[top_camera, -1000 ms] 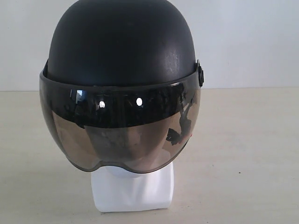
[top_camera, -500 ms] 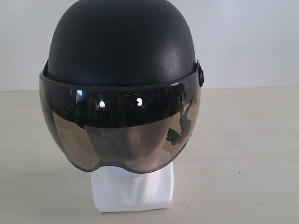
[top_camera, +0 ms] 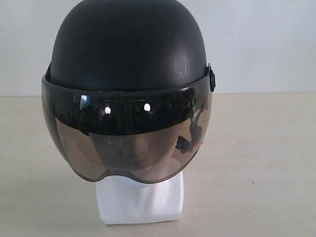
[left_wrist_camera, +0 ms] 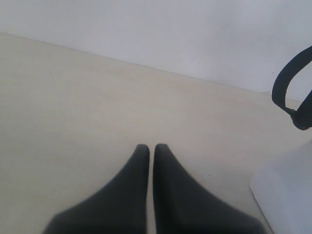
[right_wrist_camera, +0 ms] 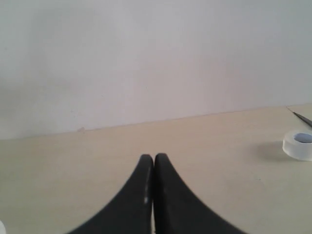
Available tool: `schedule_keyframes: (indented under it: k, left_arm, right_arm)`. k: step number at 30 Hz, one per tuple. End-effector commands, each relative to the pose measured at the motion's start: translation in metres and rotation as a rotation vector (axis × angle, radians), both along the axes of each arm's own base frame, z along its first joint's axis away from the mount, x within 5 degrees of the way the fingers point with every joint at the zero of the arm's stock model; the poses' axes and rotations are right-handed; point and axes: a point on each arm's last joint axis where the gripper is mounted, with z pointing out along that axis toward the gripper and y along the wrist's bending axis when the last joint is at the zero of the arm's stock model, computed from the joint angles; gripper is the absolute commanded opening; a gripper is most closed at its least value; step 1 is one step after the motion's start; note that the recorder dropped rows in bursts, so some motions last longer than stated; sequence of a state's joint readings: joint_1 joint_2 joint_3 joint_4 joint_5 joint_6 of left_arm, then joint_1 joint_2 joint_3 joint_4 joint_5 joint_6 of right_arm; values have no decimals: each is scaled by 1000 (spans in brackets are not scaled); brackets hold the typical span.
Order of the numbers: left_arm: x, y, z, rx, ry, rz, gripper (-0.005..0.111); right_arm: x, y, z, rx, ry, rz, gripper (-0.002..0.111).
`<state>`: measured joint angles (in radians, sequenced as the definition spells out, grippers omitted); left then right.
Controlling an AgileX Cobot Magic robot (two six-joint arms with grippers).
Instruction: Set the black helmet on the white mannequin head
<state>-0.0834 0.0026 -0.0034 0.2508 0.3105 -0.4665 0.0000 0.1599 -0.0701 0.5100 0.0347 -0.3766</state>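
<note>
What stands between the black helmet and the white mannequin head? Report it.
Nothing visible does. The black helmet already sits on the white mannequin head, of which only the neck and base show below the visor. The left gripper and the right gripper are both shut and hold nothing.

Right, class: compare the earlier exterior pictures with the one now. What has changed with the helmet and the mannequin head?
Nothing visibly changed. The black helmet sits on the white mannequin head just as before, with its visor down over the face.
</note>
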Motion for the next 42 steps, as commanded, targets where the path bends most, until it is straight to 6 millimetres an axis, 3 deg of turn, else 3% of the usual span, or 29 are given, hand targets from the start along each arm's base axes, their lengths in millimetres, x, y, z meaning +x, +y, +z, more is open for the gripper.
schedule_keyframes:
  k: [1, 5, 14, 42]
  left_arm:
    - [0, 0, -1, 1, 4, -9, 4]
    - [0, 0, -1, 1, 4, -9, 4]
    - [0, 0, -1, 1, 4, -9, 4]
    - [0, -1, -1, 1, 2, -9, 4]
  right_arm:
    - [-4, -1, -17, -125, 6, -8, 0]
    - [-7, -1, -20, -118, 0, -11, 0]
    - [-15, -3, -41, -181, 213, -8, 0]
    - [-15, -3, -41, -170, 215, -8, 0]
